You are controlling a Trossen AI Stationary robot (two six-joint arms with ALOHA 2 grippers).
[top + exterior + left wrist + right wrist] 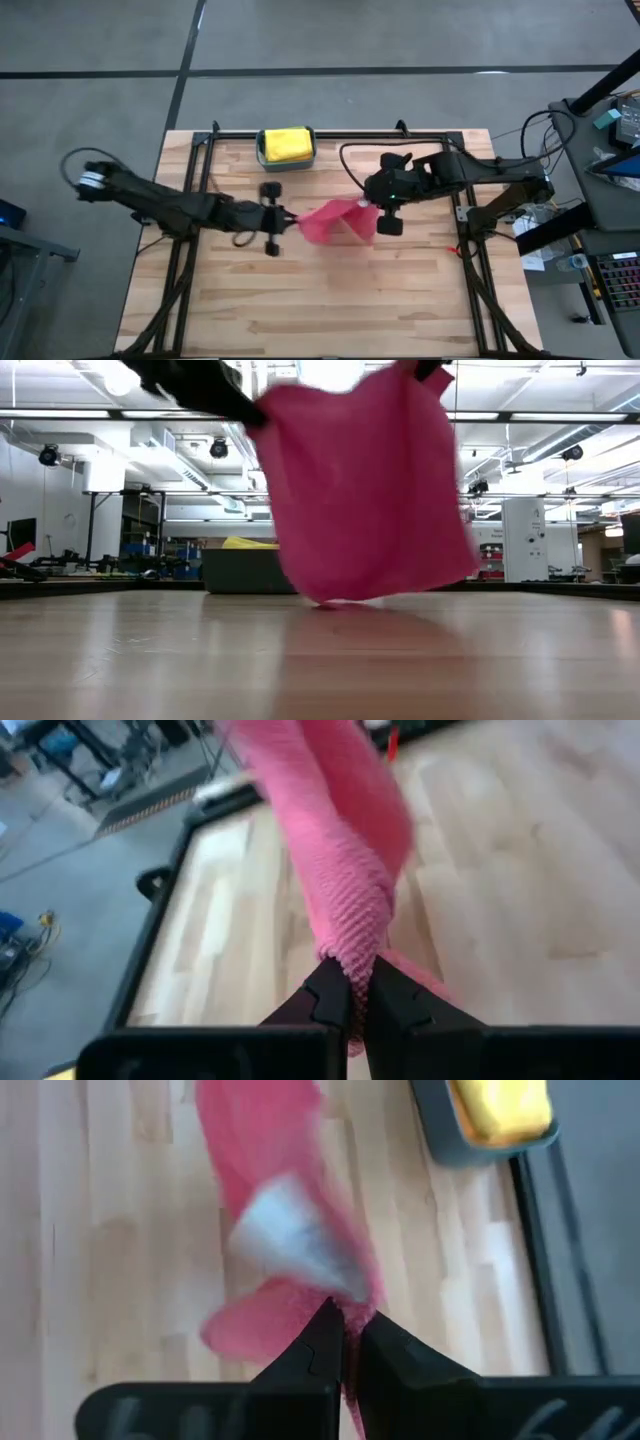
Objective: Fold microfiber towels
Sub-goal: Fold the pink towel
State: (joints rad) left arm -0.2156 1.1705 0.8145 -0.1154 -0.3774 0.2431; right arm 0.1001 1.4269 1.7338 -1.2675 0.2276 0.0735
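Sideways, pink towel (pixel 335 222) stretched between grippers

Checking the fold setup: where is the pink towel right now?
In the high view the pink towel hangs mid-table between left gripper and right gripper, both pinching it.

I see bright, even overhead ceiling light. The pink towel (pixel 365 490) is motion-blurred in every view; faint glare on my table (pixel 150 660).
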